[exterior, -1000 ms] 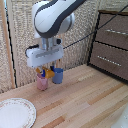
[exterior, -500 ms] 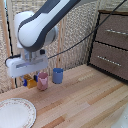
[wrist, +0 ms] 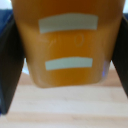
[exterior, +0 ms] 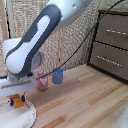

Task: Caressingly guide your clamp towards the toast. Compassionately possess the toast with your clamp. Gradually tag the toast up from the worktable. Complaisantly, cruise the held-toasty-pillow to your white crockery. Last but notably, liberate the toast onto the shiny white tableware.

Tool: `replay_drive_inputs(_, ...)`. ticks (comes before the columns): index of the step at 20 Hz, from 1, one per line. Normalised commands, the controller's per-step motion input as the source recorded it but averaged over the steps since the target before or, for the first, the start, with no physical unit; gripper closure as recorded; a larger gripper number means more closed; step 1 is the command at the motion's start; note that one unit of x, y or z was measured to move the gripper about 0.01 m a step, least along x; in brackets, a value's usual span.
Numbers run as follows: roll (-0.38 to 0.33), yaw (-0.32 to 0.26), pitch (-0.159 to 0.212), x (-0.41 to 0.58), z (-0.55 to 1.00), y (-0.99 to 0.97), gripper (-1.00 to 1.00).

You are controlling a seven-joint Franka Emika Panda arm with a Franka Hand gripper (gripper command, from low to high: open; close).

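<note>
Two dark fingers (wrist: 11, 60) of the tool (exterior: 18, 100) pinched the toast (exterior: 19, 102) from both sides, holding it just above the white plate (exterior: 27, 116) at about 7 o'clock on the table (exterior: 85, 100), with the pink cup (exterior: 42, 81) and blue cup (exterior: 58, 76) nearby.

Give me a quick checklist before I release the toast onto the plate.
1. Toast held in the pincer: ok; wrist view shows it between the dark fingers.
2. Toast over the white plate: ok, it hangs above the plate's rim area; how centred, cannot tell.
3. Toast touching the plate: cannot tell.
4. Pink cup and blue cup out of the way: ok, both stand apart on the worktable.
5. Plate surface free: cannot tell, the arm hides part.
</note>
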Motion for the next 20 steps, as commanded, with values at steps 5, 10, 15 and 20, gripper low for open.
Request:
replay_drive_inputs(5, -0.111, -0.065, -0.099, 0.105, -0.25, 0.52, 1.0)
replay_drive_inputs(10, -0.16, -0.033, -0.118, 0.154, -0.08, 0.32, 1.0)
replay_drive_inputs(15, -0.252, 0.0, -0.122, 0.189, 0.03, 0.13, -1.0)
replay_drive_inputs(20, -0.348, 0.028, -0.069, 0.152, 0.17, 0.0, -1.0)
